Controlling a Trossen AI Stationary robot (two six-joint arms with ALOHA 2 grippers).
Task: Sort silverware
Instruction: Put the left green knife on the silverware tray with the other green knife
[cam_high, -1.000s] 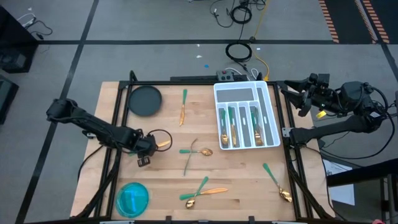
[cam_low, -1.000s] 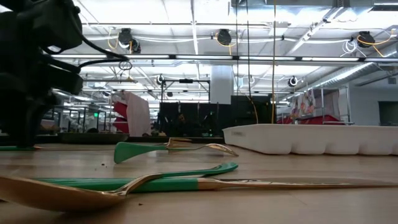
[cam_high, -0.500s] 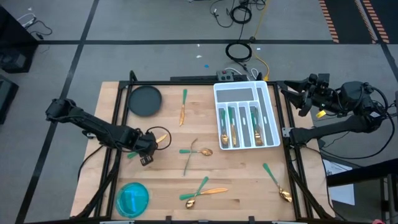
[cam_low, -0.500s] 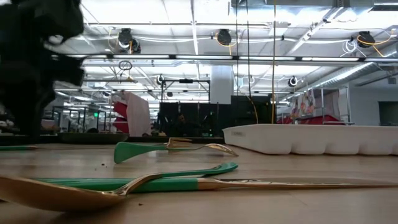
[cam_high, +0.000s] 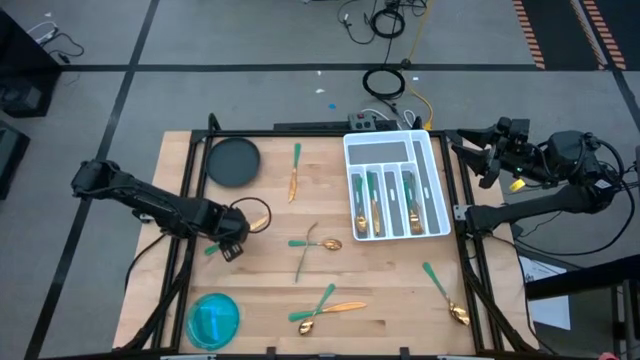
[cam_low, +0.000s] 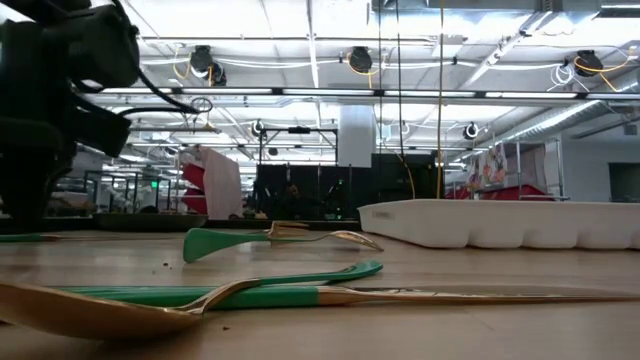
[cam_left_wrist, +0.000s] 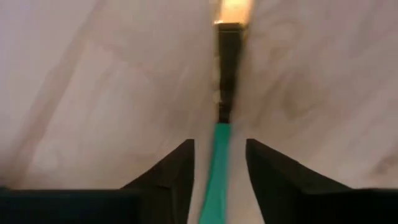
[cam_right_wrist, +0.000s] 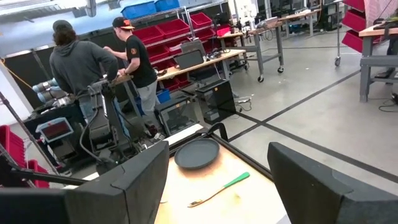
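A blue bowl (cam_high: 213, 320) and dark plate (cam_high: 232, 161) flank the left pincer (cam_high: 231, 250).

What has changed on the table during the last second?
The left gripper shifted slightly along the teal-handled utensil at the table's left; its fingers now straddle the handle without closing on it. The right gripper, white tray and other silverware stayed as they were.

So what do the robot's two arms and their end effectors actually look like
Both arms are dark, near-black jointed links. The left arm ends in a blocky black left end effector, whose fingers are flat, tapering black wedges. The right arm trails black cables and shows a small yellow patch; its right end effector is equally dark.
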